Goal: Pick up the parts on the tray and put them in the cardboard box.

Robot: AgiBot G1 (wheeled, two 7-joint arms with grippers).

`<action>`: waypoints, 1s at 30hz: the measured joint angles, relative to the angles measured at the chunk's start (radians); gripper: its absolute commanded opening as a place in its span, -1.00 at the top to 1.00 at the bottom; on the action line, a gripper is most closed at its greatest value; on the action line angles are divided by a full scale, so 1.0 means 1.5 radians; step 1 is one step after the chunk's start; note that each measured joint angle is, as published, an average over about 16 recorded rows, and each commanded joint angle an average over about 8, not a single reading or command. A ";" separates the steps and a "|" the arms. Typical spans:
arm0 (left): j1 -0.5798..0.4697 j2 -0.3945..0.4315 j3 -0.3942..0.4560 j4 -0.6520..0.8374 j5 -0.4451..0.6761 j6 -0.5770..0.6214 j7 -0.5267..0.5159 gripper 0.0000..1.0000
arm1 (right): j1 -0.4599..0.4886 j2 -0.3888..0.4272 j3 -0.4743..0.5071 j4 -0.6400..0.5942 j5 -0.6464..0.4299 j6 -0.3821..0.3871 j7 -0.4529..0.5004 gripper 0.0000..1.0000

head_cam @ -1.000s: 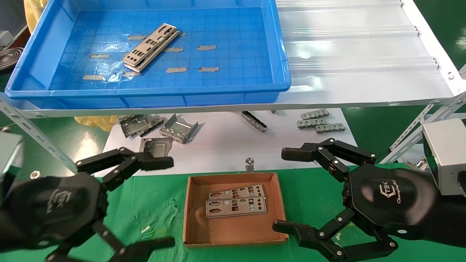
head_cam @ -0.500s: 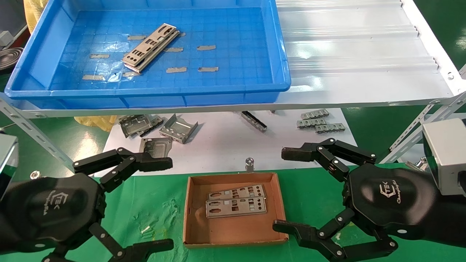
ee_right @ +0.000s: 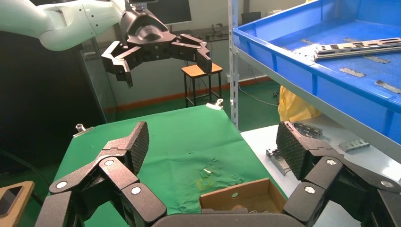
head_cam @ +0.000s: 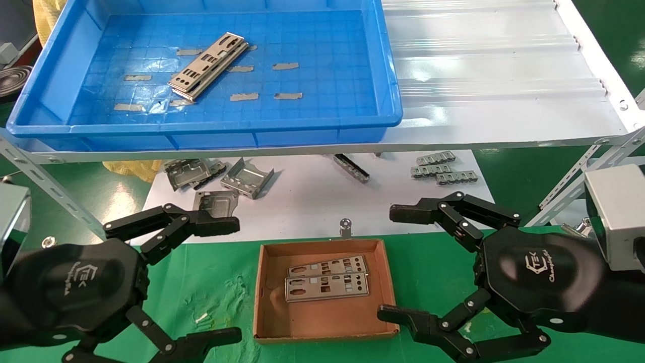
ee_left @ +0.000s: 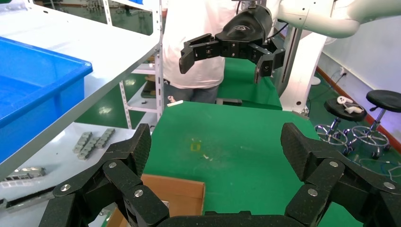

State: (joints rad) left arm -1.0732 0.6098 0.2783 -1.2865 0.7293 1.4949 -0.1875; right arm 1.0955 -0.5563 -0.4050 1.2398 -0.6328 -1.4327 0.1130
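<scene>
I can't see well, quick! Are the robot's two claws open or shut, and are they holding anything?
Left gripper: open, holding nothing, left of the cardboard box.
Right gripper: open, holding nothing, right of the box.

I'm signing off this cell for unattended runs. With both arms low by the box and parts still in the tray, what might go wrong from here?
The parts in the blue tray lie stacked, so one grab may lift several or drop one. They lie flat on the tray's floor, so the open left tool may slip off. The cardboard box is small and already holds two plates; the next could catch its rim, near the open right tool.
</scene>
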 measured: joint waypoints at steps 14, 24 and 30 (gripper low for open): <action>-0.001 0.001 0.001 0.003 0.001 0.001 0.001 -1.00 | 0.000 0.000 0.000 0.000 0.000 0.000 0.000 -1.00; -0.001 0.002 0.002 0.004 0.001 0.001 0.001 -1.00 | 0.000 0.000 0.000 0.000 0.000 0.000 0.000 -1.00; -0.002 0.002 0.002 0.004 0.001 0.001 0.001 -1.00 | 0.000 0.000 0.000 0.000 0.000 0.000 0.000 -1.00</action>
State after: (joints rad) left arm -1.0755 0.6129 0.2810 -1.2806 0.7315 1.4958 -0.1853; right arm 1.0955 -0.5563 -0.4050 1.2398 -0.6329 -1.4327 0.1130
